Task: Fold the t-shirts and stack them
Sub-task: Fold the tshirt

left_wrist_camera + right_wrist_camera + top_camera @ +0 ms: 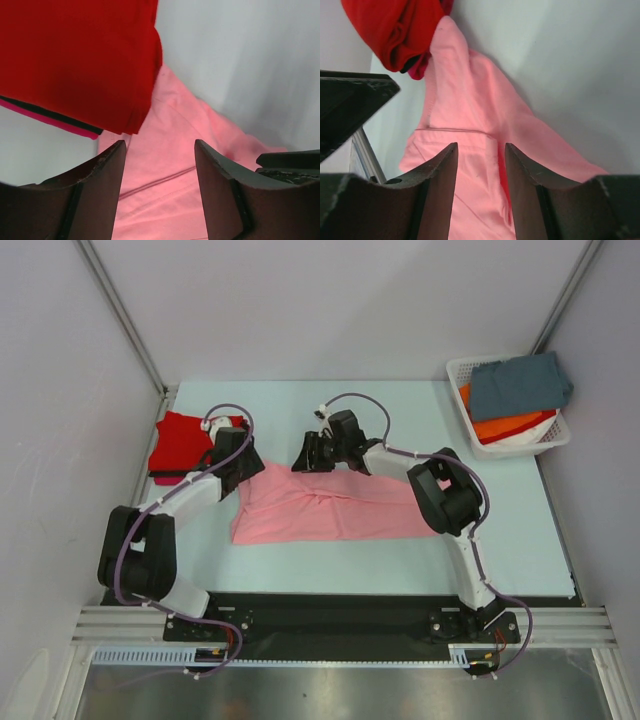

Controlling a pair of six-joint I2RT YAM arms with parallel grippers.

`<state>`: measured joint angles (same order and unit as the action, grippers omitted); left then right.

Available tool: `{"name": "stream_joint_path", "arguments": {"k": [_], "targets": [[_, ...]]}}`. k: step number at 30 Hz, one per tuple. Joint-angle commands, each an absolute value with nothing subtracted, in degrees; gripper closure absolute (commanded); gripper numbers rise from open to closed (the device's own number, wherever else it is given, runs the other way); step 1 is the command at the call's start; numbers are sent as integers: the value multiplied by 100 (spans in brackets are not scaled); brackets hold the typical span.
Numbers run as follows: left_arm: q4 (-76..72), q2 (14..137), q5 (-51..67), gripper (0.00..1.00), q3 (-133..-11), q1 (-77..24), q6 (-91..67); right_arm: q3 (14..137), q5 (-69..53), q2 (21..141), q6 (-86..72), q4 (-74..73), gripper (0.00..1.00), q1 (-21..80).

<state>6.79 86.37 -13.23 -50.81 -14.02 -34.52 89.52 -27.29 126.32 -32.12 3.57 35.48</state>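
Note:
A light pink t-shirt (pixel 320 508) lies partly folded on the table's middle. It also shows in the left wrist view (pixel 165 195) and in the right wrist view (pixel 470 100). A folded red t-shirt (pixel 180 440) lies at the far left on a magenta one (pixel 60 122). My left gripper (pixel 248 476) hovers open over the pink shirt's left top corner, next to the red shirt (pixel 75 55). My right gripper (pixel 304 459) hovers open over the pink shirt's top edge; a fold shows between its fingers (pixel 440 180). Neither holds cloth.
A white slotted basket (pixel 455 370) stands at the back right, holding a slate grey-blue shirt (pixel 520 385) over an orange one (pixel 505 425). Grey walls close in the table's left, back and right. The black base rail runs along the near edge.

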Motion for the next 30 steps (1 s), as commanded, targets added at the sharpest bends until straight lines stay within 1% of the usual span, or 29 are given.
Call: {"name": "stream_joint_path", "arguments": {"k": [1, 7, 9, 10, 12, 13, 14, 16, 17, 18, 23, 30], "targets": [[668, 8640, -1283, 37, -5300, -1205, -3463, 9351, -2874, 12858, -3059, 88, 53, 3621], [668, 8473, -1336, 37, -5230, -1169, -3393, 9413, -2971, 12999, -2997, 97, 53, 3691], [685, 8429, -1345, 37, -5203, -1169, -3375, 9439, -3005, 13069, -2988, 97, 56, 3709], [686, 8420, -1327, 37, -5177, -1169, -3384, 9431, -3058, 13087, -2997, 140, 62, 3718], [668, 8367, -1310, 37, -5159, -1169, -3384, 9422, -3163, 13096, -3032, 228, 67, 3718], [668, 8350, -1301, 38, -5142, -1178, -3384, 9413, -3190, 13104, -3050, 255, 71, 3718], [677, 8341, -1283, 38, -5124, -1169, -3384, 9404, -3225, 13096, -3050, 255, 80, 3718], [659, 8306, -1257, 38, -5098, -1169, -3357, 9396, -3322, 13078, -3067, 272, 89, 3718], [659, 8297, -1239, 38, -5063, -1169, -3357, 9369, -3366, 13069, -3059, 281, 98, 3718], [650, 8279, -1178, 38, -5045, -1169, -3357, 9334, -3462, 13026, -3067, 325, 100, 3718], [475, 8288, -985, 39, -4852, -1178, -3410, 8896, -3753, 12727, -3234, 667, 100, 3691], [457, 8402, -888, 40, -4764, -1344, -3480, 7912, -4060, 12165, -3384, 1062, 100, 3665]]}}
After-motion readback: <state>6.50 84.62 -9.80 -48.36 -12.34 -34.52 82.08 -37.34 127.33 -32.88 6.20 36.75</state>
